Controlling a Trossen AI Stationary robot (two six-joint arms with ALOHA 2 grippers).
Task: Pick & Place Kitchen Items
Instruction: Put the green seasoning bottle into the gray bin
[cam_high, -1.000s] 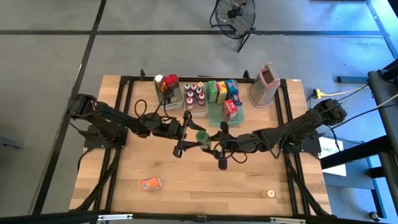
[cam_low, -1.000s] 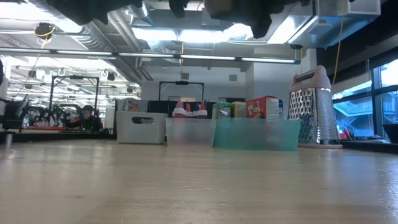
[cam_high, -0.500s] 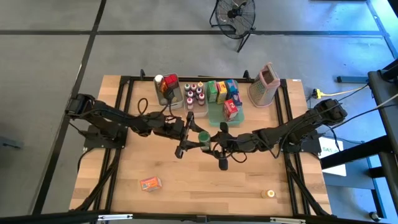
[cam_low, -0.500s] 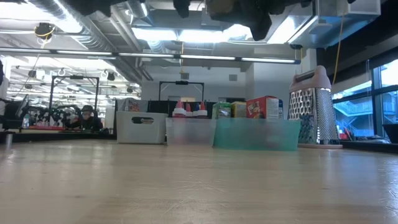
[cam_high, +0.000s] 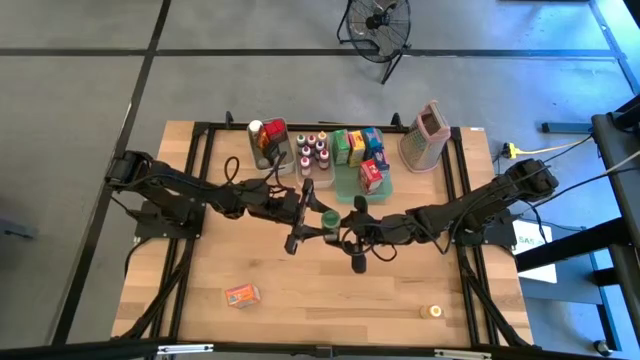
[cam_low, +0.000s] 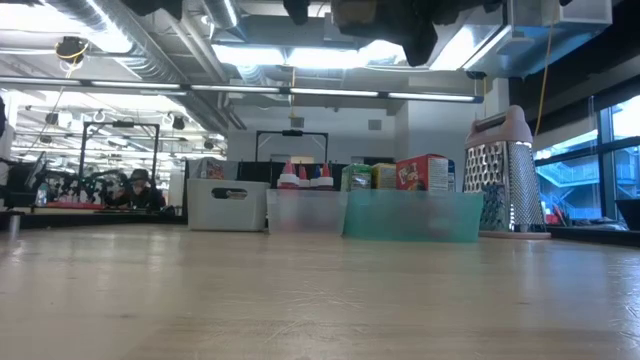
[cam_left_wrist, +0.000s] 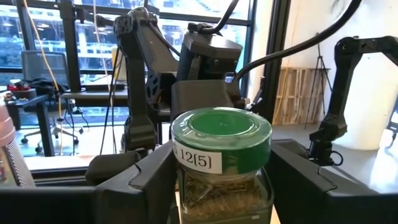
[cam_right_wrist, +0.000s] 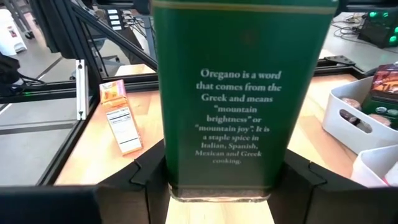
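Note:
An oregano jar (cam_high: 328, 217) with a green cap and green label hangs upright above the middle of the table, between my two grippers. My left gripper (cam_high: 312, 215) reaches it from the table's left and is shut on it; its wrist view shows the cap (cam_left_wrist: 221, 130) between the fingers. My right gripper (cam_high: 346, 229) reaches it from the table's right and is shut on it too; the label (cam_right_wrist: 231, 115) fills its wrist view. Both arms show only as dark shapes at the top of the low view. My left gripper has the jar's glass body just below the cap (cam_left_wrist: 186, 186) between its two fingers (cam_left_wrist: 146, 180), one on each side. The fingers come level from the table's left. The jar stands upright, clear of the table. My right gripper pinches the lower part of the jar's labelled body (cam_right_wrist: 180, 168) between its two fingers (cam_right_wrist: 140, 177). The fingers come from the table's right, slanting slightly down. The jar's bottom edge (cam_right_wrist: 221, 196) sits low between them, upright and lifted clear.
An orange packet (cam_high: 241, 295) lies near the front left and a small round item (cam_high: 434, 312) near the front right. Along the far edge stand clear bins of bottles (cam_high: 313, 153), a green tray of boxes (cam_high: 362, 160) and a metal grater (cam_high: 427, 135).
My left gripper has crept a little toward the table's right, closer about the jar, and has tipped slightly upward. The jar's cap has shifted slightly toward the table's right; my right gripper has kept nearly still.

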